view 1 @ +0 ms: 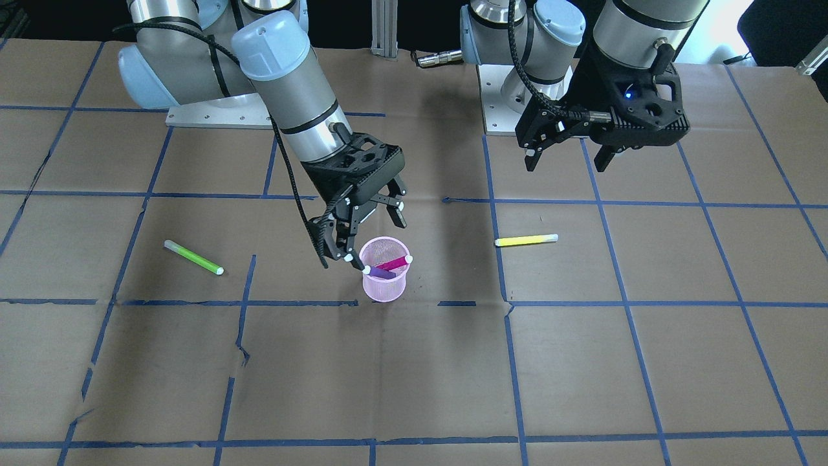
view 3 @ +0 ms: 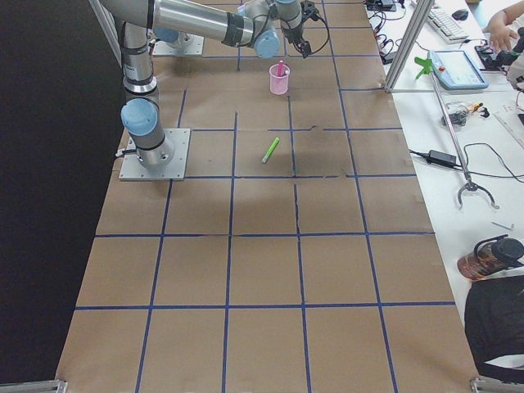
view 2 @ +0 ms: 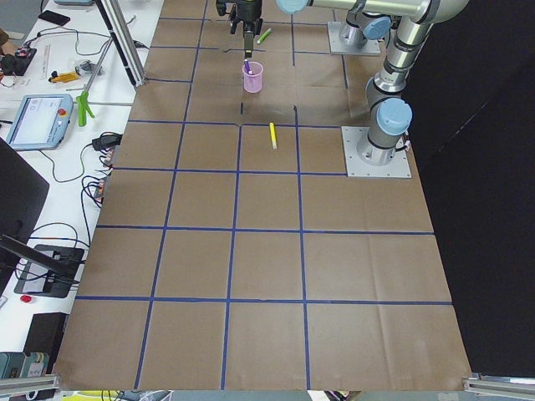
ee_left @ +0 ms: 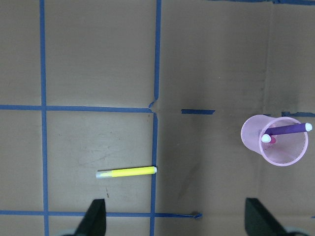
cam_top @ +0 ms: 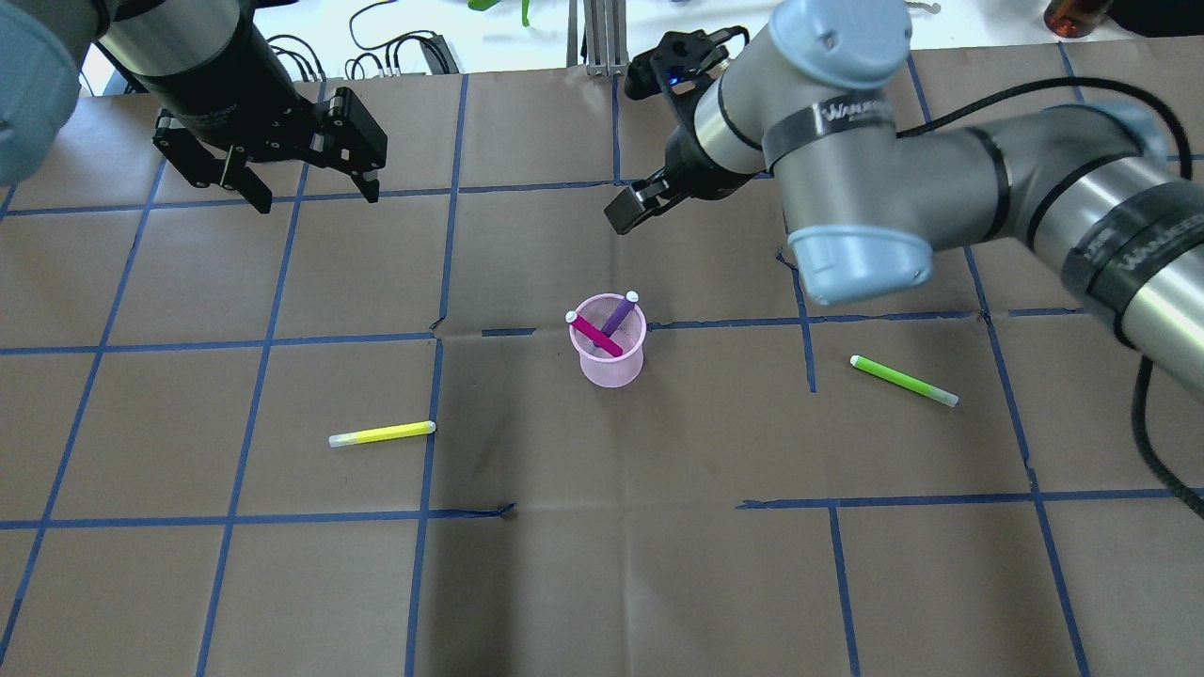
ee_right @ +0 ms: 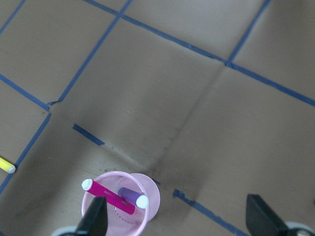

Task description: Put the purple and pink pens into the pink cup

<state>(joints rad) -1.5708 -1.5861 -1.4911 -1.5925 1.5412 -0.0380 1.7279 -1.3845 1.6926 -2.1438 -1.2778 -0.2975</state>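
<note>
The pink mesh cup [view 1: 385, 289] stands upright mid-table, also in the overhead view [cam_top: 612, 372]. The pink pen [view 1: 395, 263] and the purple pen [view 1: 380, 274] both stand slanted inside it, crossing, with their white caps above the rim. They also show in the overhead view, pink [cam_top: 595, 337] and purple [cam_top: 618, 316]. My right gripper [view 1: 377, 236] is open and empty just above and behind the cup; its wrist view shows the cup [ee_right: 150, 194] between its fingers. My left gripper [view 1: 568, 162] is open and empty, raised far off to the side.
A yellow pen [cam_top: 382, 433] lies on the paper on my left side of the cup. A green pen [cam_top: 903, 380] lies on my right side. Blue tape lines grid the brown paper table. Arm bases stand at the back edge.
</note>
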